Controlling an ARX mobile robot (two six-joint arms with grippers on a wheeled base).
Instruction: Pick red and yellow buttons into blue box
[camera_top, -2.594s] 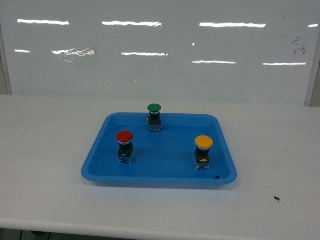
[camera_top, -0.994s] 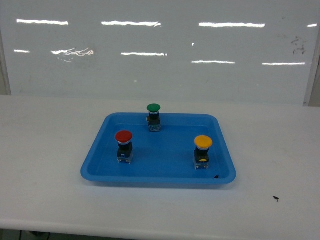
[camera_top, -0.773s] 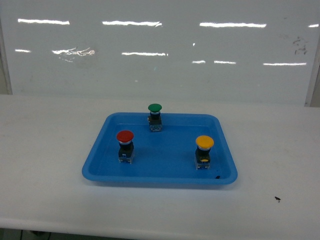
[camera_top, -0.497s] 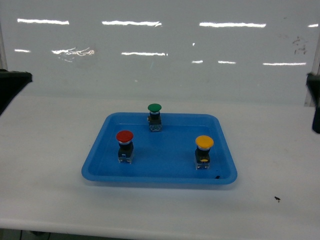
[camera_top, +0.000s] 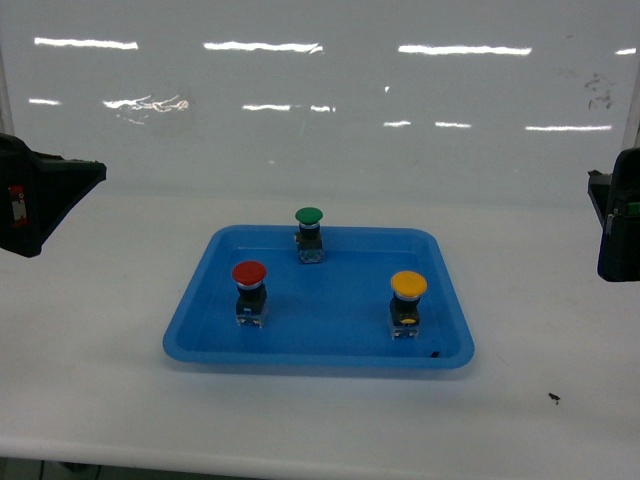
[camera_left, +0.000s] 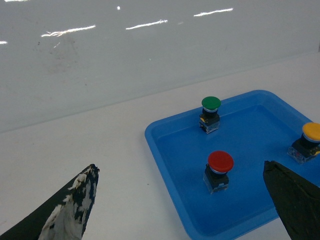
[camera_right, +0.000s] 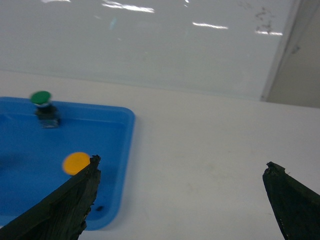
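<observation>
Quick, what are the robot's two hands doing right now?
Left gripper: open, holding nothing.
Right gripper: open, holding nothing.

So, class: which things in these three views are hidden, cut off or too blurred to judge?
1. Blue box: cut off in both wrist views; whole in the head view.
2. Left gripper: head view's edge cuts off the arm.
3. Right gripper: likewise cut at the right edge.
4. Yellow button: blurred in the right wrist view, body hidden behind a fingertip.
</observation>
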